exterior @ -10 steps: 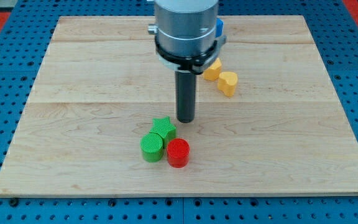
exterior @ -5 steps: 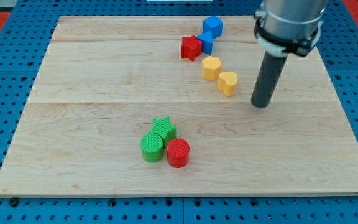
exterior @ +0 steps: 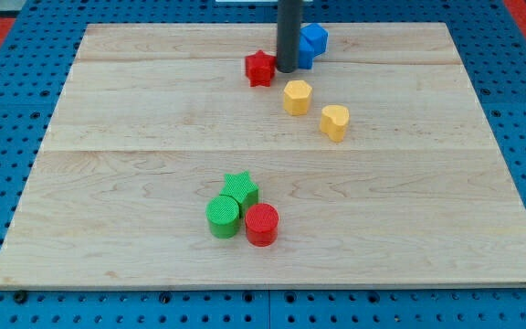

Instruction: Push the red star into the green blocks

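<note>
The small red star block (exterior: 259, 68) sits near the view's top of the wooden board (exterior: 108, 164), far from the green star block (exterior: 240, 189) and green round block (exterior: 223, 217). It could slip sideways off my tip (exterior: 288, 69), or bump the red round block (exterior: 262, 224) beside the greens. My dark rod stands straight up, just right of the star. There is no claw, so nothing is held.

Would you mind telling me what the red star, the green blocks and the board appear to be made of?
Red star: likely 3D-printed plastic, matte, with faint ridged layers. Green star and green cylinder: apparently the same ribbed matte plastic. Board: light wood, judging by its grain and plank seams, smooth finish. My tip sits just right of the red star.
</note>
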Robot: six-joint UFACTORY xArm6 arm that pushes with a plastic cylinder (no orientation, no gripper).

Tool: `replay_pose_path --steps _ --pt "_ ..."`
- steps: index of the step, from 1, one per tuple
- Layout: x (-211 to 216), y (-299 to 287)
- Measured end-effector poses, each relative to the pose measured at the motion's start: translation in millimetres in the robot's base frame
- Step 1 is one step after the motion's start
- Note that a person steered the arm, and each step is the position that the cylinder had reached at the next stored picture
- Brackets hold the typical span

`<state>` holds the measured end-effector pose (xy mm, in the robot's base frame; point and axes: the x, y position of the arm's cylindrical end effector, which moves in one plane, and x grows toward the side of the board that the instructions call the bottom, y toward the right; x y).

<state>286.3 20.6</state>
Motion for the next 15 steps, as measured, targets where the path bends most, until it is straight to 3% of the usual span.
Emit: replay_pose_path --steps 3,6,12,15 --pt "0.1 -120.1" --pt "31.5 -149.0" --pt "37.4 -174.2" --pt "152.7 -116.7"
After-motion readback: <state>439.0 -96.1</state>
